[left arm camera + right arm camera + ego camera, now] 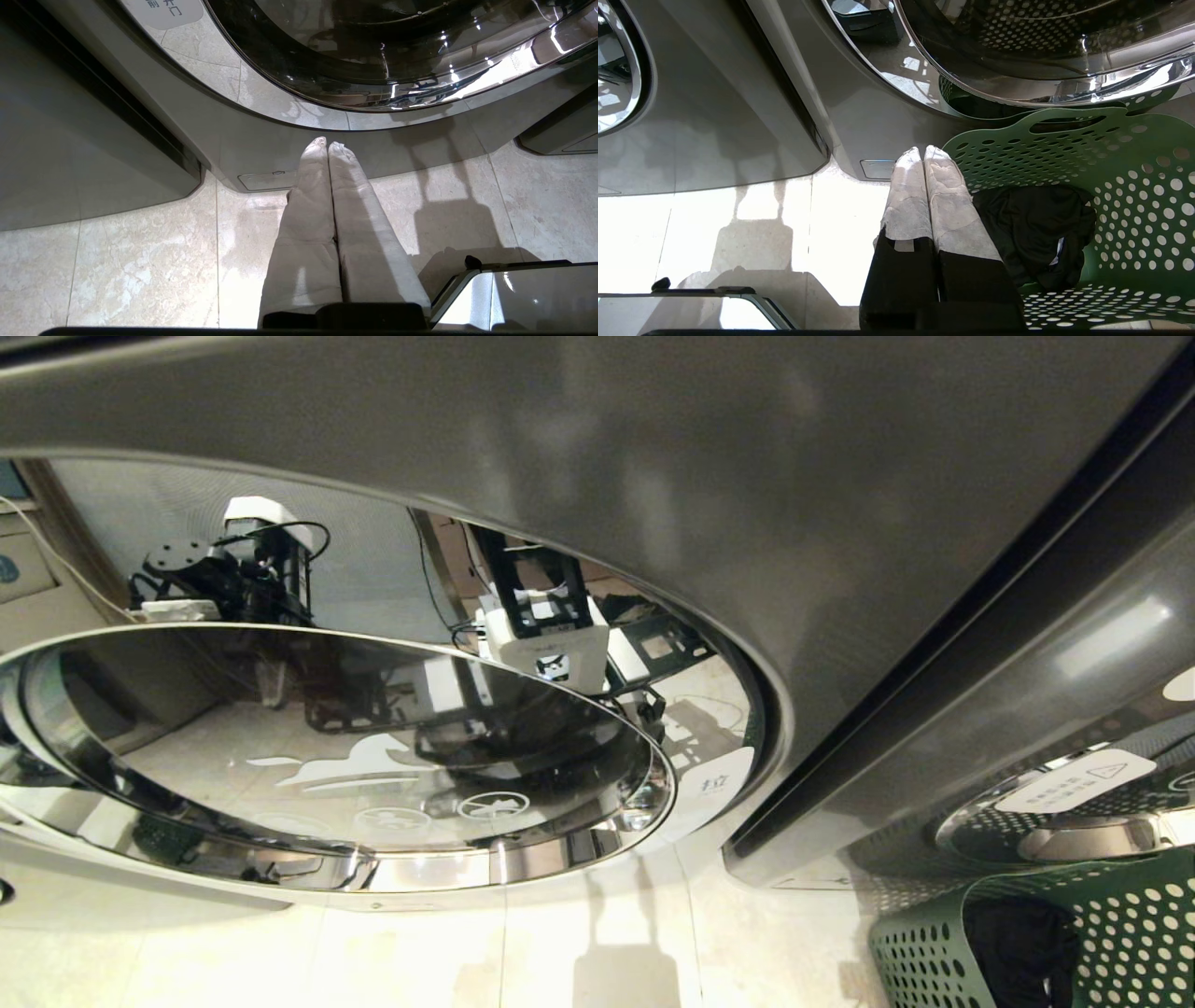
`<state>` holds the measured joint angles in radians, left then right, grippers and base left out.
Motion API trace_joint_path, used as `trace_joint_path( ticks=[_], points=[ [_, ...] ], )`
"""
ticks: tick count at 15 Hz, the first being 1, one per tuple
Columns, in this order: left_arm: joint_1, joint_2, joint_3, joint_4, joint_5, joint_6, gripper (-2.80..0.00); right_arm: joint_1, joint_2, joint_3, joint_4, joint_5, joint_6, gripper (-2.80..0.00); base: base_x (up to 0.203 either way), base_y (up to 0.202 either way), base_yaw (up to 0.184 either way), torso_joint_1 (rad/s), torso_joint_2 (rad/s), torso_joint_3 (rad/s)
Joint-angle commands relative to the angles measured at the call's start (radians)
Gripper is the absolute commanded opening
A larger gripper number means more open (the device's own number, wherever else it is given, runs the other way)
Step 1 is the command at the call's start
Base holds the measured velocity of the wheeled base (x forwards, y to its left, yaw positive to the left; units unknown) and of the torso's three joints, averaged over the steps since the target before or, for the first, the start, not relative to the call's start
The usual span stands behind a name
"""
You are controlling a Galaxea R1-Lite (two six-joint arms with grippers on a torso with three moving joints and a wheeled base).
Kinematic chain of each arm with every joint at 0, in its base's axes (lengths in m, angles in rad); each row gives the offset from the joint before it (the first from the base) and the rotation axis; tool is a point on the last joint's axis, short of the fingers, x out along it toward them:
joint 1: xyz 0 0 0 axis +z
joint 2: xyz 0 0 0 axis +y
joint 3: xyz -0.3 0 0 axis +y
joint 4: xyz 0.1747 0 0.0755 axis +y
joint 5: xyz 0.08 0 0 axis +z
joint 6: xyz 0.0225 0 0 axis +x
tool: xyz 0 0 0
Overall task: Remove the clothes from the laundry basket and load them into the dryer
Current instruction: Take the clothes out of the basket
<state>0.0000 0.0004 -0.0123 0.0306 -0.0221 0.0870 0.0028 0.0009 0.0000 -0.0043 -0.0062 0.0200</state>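
**Soft dark clothes waiting in the basket, both grippers pressed together and empty**

Nearest, the right gripper hangs above the floor just beside the laundry basket, its two padded fingers pressed together and holding nothing. The left gripper hangs likewise over bare tile, fingers together, empty.

The clothes lie in a crumpled black heap at the bottom of the green basket. They look light, limp and not fragile; they should drape and trail when lifted, and a sleeve could snag on the rim. A raised fold near the top of the heap seems the best place to pinch, gathering enough cloth that it does not slip free.

Beyond the basket stands the dryer, its chrome-rimmed door right above the basket and apparently closed. In the head view a neighbouring machine fills the frame.
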Motion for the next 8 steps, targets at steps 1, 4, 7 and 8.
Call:
trace_joint_path(
  ticks=[1, 4, 7, 8],
  points=[
    [0.0, 0.0, 0.0, 0.0, 0.001, -0.001, -2.8, 0.0, 0.001, 0.0, 0.0, 0.0, 0.001, -2.8, 0.0, 0.0, 0.0, 0.0, 0.0, 0.0],
    [0.0, 0.0, 0.0, 0.0, 0.001, -0.001, -2.8, 0.0, 0.001, 0.0, 0.0, 0.0, 0.0, -2.8, 0.0, 0.0, 0.0, 0.0, 0.0, 0.0],
    [0.0, 0.0, 0.002, 0.0, 0.002, -0.001, -2.8, 0.0, 0.001, 0.0, 0.0, 0.0, 0.0, -2.8, 0.0, 0.0, 0.0, 0.0, 0.0, 0.0],
    [0.0, 0.0, 0.002, 0.0, 0.002, -0.003, -2.8, 0.0, 0.001, 0.0, 0.0, 0.0, 0.001, -2.8, 0.0, 0.0, 0.0, 0.0, 0.0, 0.0]
  ],
)
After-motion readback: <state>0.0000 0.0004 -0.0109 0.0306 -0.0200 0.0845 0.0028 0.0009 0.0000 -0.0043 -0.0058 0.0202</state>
